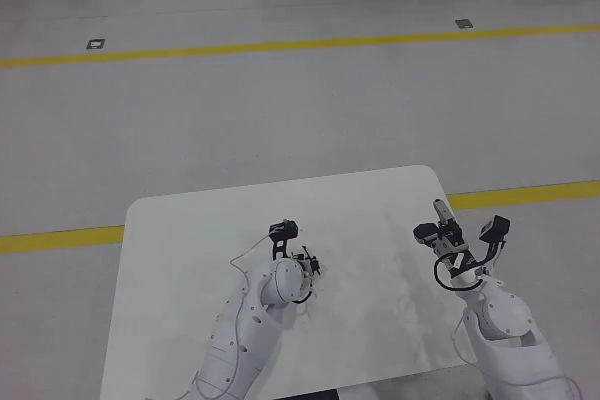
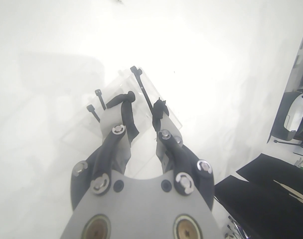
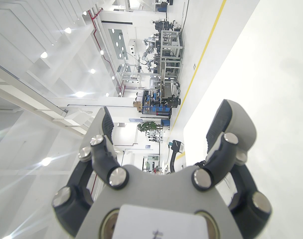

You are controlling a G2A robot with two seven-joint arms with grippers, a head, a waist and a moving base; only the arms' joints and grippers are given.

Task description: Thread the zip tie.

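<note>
Left gripper (image 2: 144, 101) is low over the table (image 2: 191, 38), its taped fingers (image 2: 127, 98) apart at a moderate gap and gripping nothing. The black zip tie (image 2: 141, 85) runs out ahead from between the tips. Its strap is close against the inner face of one finger, though contact cannot be told, and its head is farthest out. It rests on a clear holder (image 2: 151, 78) just beyond the tips. Outside the other finger, a second tie (image 2: 99, 96) and a third (image 2: 93, 111) stand in the same holder. Step in hand, as judged: the pickup, with threading not yet begun. Next move calls for centring the strap in the gap, then pinching. Right gripper (image 3: 166, 118) is well apart, fingers wide and empty, aimed at the room.
</note>
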